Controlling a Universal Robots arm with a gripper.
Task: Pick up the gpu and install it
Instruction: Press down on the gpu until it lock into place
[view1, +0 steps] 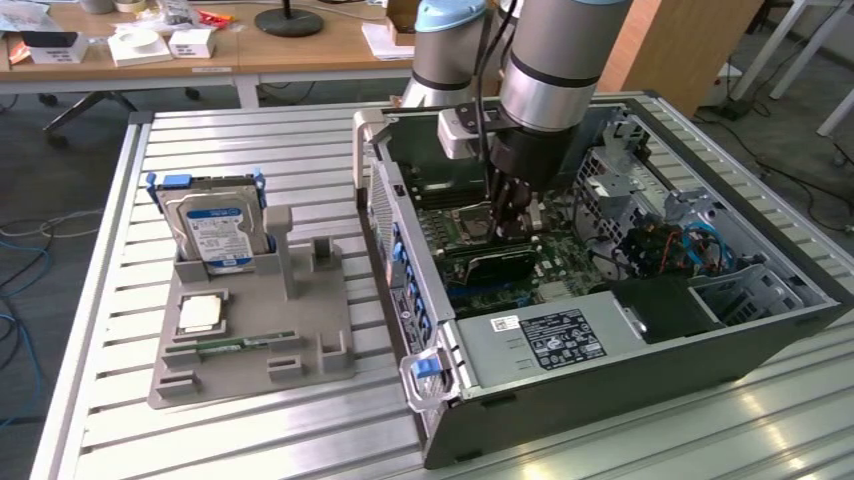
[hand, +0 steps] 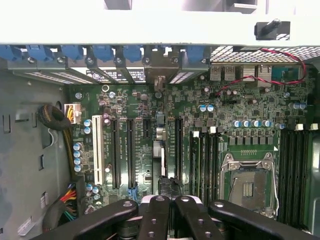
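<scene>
Ext cam: high, angled down, wide on table (view1: 267, 440); wrist cam: close over motherboard (hand: 150, 150) (shared w/ ext).

A slatted metal desk (view1: 240, 140) of pale aluminium rails stands on a grey floor (view1: 54, 190). Behind it runs a wooden table (view1: 280, 52) strewn with small white boxes (view1: 140, 45) and a black round lamp base (view1: 290, 20). Loose cables (view1: 27, 255) trail over the floor at the exterior view's left, and a wooden panel (view1: 681, 45) rises at its right.
</scene>
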